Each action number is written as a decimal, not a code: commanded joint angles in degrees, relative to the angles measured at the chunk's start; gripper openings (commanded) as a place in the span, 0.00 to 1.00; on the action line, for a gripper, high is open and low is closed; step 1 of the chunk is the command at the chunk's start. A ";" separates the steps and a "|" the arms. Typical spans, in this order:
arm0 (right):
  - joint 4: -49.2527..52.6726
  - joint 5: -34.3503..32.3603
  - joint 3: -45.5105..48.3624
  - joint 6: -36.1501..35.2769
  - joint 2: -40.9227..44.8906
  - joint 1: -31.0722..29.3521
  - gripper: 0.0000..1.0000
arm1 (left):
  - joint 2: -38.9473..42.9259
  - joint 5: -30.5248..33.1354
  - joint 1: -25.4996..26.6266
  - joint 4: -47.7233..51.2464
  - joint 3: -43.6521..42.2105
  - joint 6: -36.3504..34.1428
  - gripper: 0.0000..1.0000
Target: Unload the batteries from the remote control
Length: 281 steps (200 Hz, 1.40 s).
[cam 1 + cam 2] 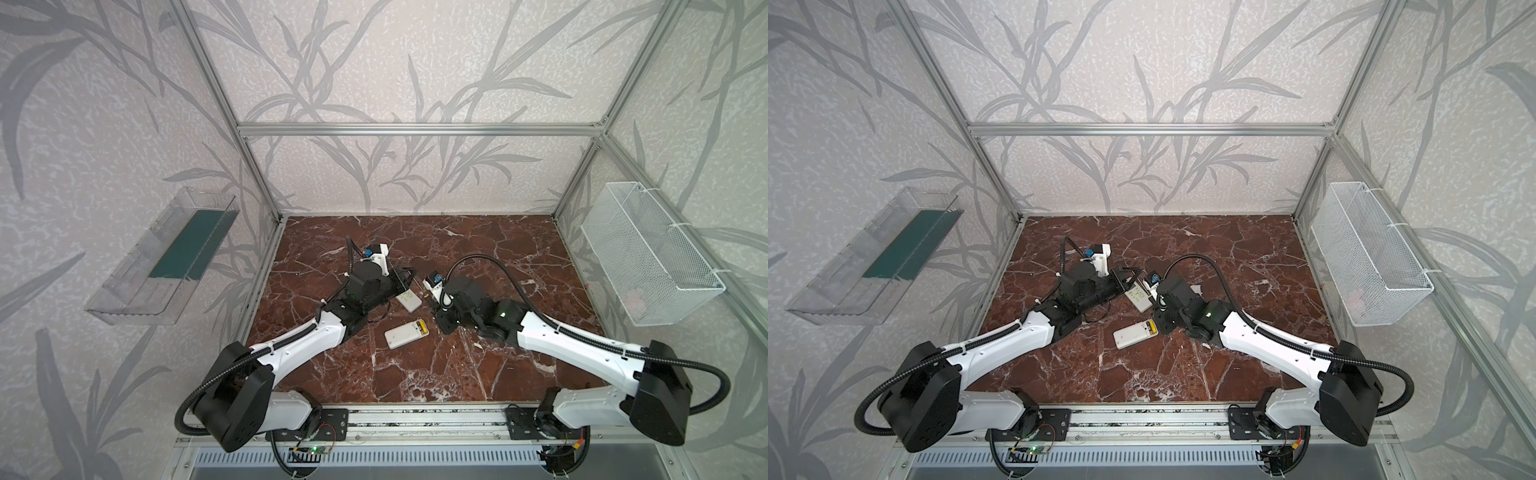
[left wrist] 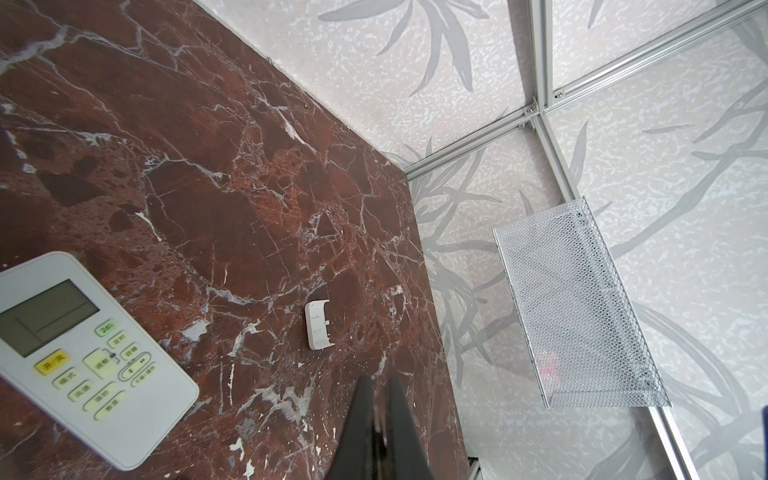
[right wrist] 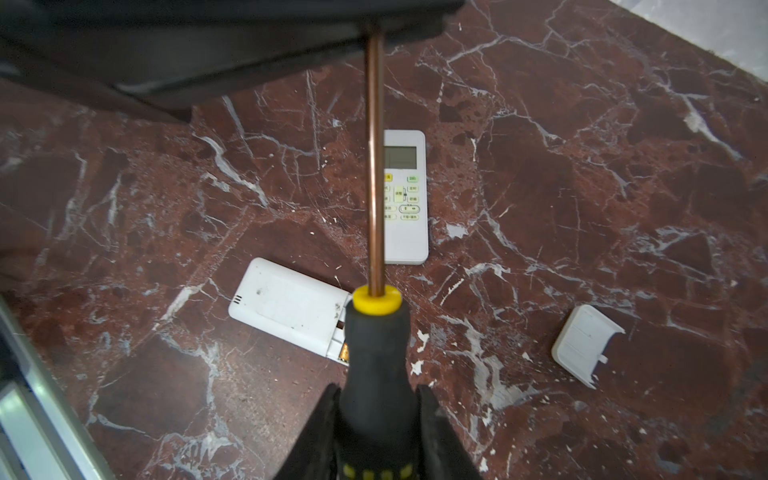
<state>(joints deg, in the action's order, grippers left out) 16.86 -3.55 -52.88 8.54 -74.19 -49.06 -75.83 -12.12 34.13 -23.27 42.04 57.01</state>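
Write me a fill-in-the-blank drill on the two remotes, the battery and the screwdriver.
1. The right gripper holds the screwdriver by its black ____.
2. The face-down remote has an open compartment showing a ____ battery.
3. The other remote lies flat with its buttons facing ____.

Missing words: handle; yellow; up.

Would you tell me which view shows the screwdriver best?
The right wrist view: the screwdriver fills its middle, handle in the right hand. Both top views show only a sliver; the left wrist view, nothing clear.
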 commanded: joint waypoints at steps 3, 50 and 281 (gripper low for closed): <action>-7.88 5.92 2.14 -0.14 5.54 2.89 0.39 | 1.89 1.64 -1.42 -0.31 -0.34 0.64 0.00; -17.47 9.36 10.27 -1.66 12.58 5.81 0.58 | 2.00 0.26 -2.70 -4.07 -0.47 4.21 0.00; -39.19 9.55 19.16 -6.00 10.75 7.39 0.40 | 1.72 -5.72 -4.96 -9.65 -0.23 14.53 0.00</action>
<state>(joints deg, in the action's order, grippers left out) -19.70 6.00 -34.06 2.50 -64.79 -42.17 -75.16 -16.88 29.52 -30.68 41.85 70.32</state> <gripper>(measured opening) 0.409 0.053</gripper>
